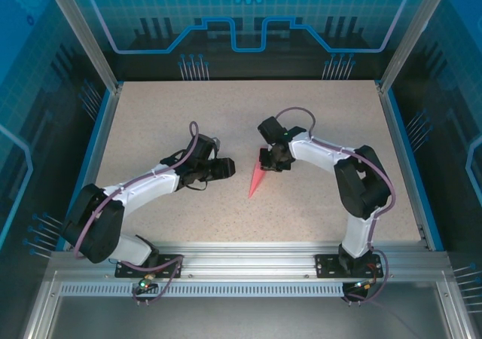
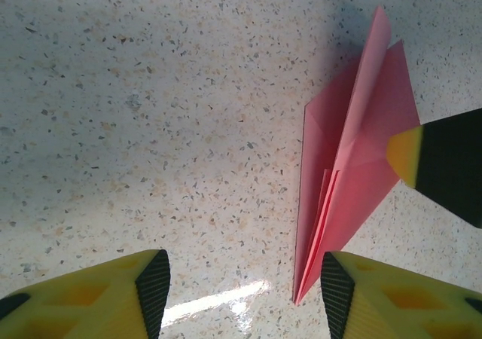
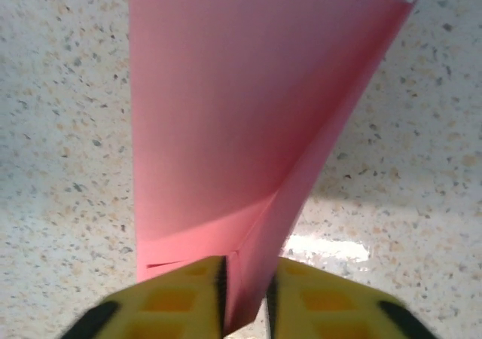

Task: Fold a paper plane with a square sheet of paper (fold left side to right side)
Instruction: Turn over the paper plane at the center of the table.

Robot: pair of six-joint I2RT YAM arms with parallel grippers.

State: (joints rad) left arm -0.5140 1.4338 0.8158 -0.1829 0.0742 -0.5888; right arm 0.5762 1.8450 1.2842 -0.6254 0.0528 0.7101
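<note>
Yellow fingertips of the right end effector (image 3: 245, 297) are closing on a raised fold of the salmon-pink paper plane (image 3: 218, 128), which sits at the middle of the worktop (image 1: 151, 128), its point toward the arm bases. Open and gripping nothing, the left end effector (image 2: 241, 297) stands just beside the plane's tip.

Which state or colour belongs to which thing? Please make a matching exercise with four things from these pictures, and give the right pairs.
Things:
1. left gripper
2. right gripper
3. paper plane
4. table

States or colours:
A. speckled beige
B. closing on the pink paper
C. open, with nothing between the fingers
D. salmon-pink, folded to a narrow point

Right pairs: 1-C, 2-B, 3-D, 4-A
</note>
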